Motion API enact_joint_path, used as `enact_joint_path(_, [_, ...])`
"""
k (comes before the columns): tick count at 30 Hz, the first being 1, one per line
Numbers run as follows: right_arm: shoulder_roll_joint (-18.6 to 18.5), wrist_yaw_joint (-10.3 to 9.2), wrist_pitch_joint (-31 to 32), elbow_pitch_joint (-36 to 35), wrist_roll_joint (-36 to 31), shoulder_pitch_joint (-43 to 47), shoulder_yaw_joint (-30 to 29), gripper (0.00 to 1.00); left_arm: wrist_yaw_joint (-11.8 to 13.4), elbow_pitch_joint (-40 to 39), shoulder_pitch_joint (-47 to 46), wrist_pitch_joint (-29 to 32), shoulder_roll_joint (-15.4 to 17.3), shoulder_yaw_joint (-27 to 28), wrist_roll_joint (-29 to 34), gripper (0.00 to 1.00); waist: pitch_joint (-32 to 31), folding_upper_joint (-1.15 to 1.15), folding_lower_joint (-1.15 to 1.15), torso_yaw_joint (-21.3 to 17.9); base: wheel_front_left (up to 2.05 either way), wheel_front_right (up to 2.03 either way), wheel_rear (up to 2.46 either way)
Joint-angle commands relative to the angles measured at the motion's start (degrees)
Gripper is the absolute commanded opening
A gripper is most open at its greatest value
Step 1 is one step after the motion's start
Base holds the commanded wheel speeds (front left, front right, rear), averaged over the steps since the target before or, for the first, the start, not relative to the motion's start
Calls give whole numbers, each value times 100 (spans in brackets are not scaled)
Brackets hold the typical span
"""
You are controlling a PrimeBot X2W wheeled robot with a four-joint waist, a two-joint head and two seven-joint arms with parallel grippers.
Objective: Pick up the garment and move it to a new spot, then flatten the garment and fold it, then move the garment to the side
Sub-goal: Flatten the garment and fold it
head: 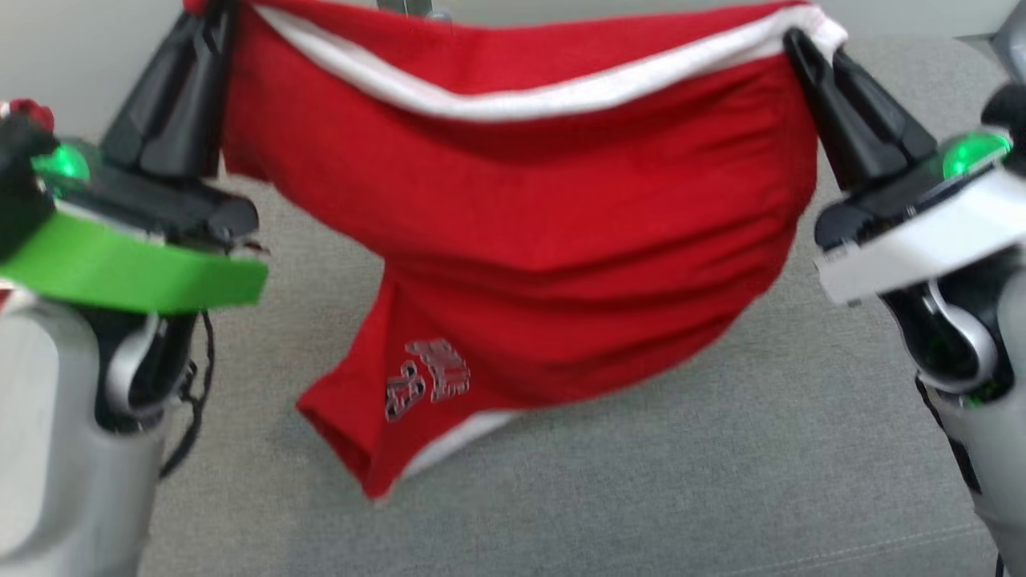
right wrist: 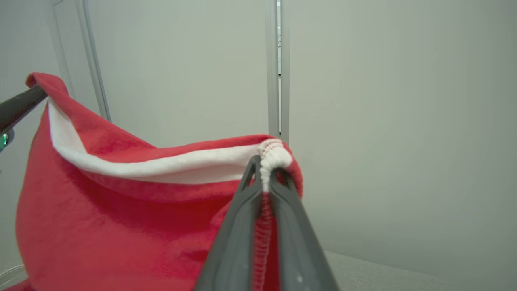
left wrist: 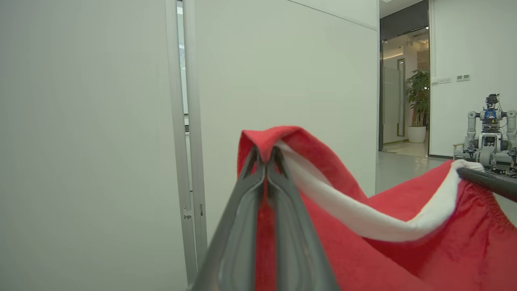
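Note:
The garment (head: 561, 232) is a pair of red shorts with a white waistband and a grey print near one leg hem. It hangs stretched between both grippers above a grey cushioned surface (head: 721, 481). My left gripper (head: 210, 16) is shut on the left end of the waistband, seen up close in the left wrist view (left wrist: 265, 157). At the upper right my right gripper (head: 813, 44) is shut on the waistband's other end (right wrist: 266, 165). One leg droops toward the lower left.
Pale wall panels (left wrist: 101, 121) with a vertical metal seam rise behind the garment. An open doorway, a potted plant (left wrist: 418, 101) and another robot (left wrist: 488, 129) stand far off in the left wrist view.

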Motion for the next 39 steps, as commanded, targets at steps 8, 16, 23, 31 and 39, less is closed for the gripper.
enact_joint_path(8, [602, 2, -1434, 2751, -616, -2710, 719, 0, -33, 2398, -2581, -399, 243, -147, 340, 0, 1153, 0, 0, -54, 0, 0, 0])
enact_joint_path(16, [1101, 2, -2432, 5137, -890, -3577, 1292, 0, -35, 4090, -2971, -1306, -46, -498, 278, 0, 1726, 0, 0, 119, 0, 0, 0])
enact_joint_path(23, [1083, 2, -2502, 5202, -668, -2900, 1602, 0, -37, 4368, -2097, -1711, 99, -1174, -232, 0, 1848, 0, 0, 225, 0, 0, 0])
enact_joint_path(31, [654, 2, -2503, 3828, -363, -1493, 1472, 0, -37, 3267, -652, -1777, 403, -913, -715, 0, 1514, 0, 0, 293, 0, 0, 0])
enact_joint_path(39, [237, 1, -2501, 2403, -100, 141, 1027, 0, -38, 1758, 1085, -1777, -23, -235, -515, 0, 870, 0, 0, 405, 0, 0, 0])
